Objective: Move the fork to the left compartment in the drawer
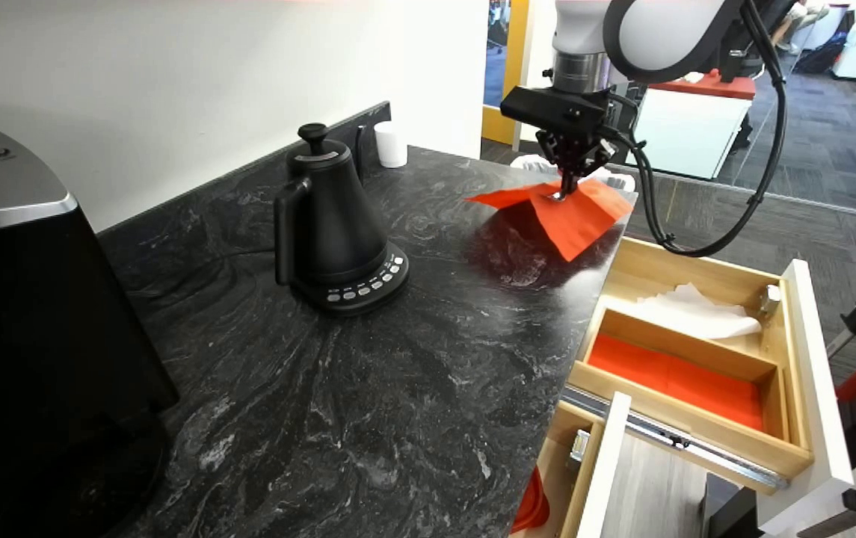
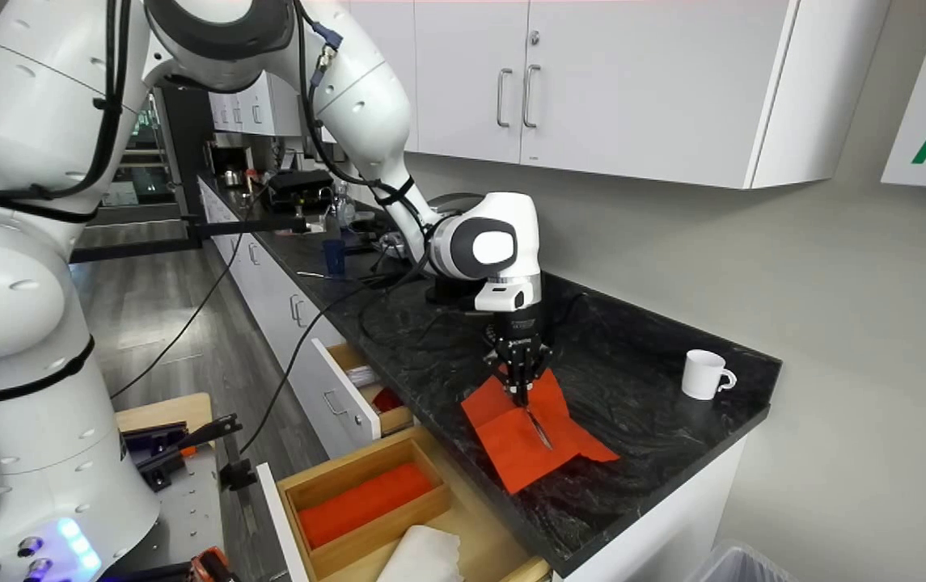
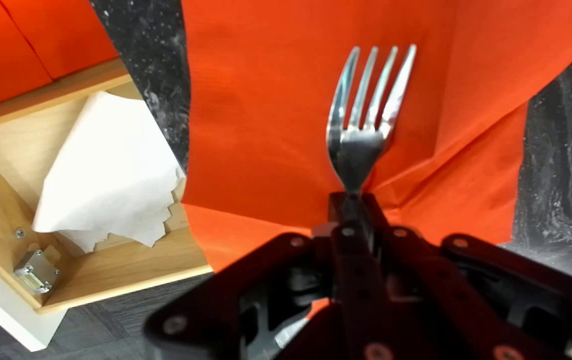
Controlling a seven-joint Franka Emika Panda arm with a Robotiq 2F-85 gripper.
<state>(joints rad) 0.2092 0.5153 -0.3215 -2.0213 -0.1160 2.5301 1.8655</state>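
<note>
1. Nearest to the wrist camera is the gripper (image 3: pixel 352 197); its fingers are pressed together on the fork (image 3: pixel 360 142), just behind the head, with the tines pointing away. But the grasping, in my judgement, is not yet done.
2. Below the fork is the orange-red sheet (image 1: pixel 583 220), at the end of the counter (image 1: pixel 398 388). In an exterior view it looks partly raised, and its creases run toward the fingertips. It is caught together with the fork, as far as I can tell.
3. Lower than the counter top, beside its edge, the drawer (image 2: pixel 483 521) stands open, so this condition is fulfilled.
4. But the fork is not yet inside. I suppose the goal is the orange-red-lined compartment (image 2: pixel 349 477), next to the section with white paper (image 2: pixel 424 554), because it is on the left when one faces the drawer front.
5. What is left: to let go of both, to grasp the fork alone, to carry it over the edge without the sheet, to lower it into this compartment, and to release it.
</note>
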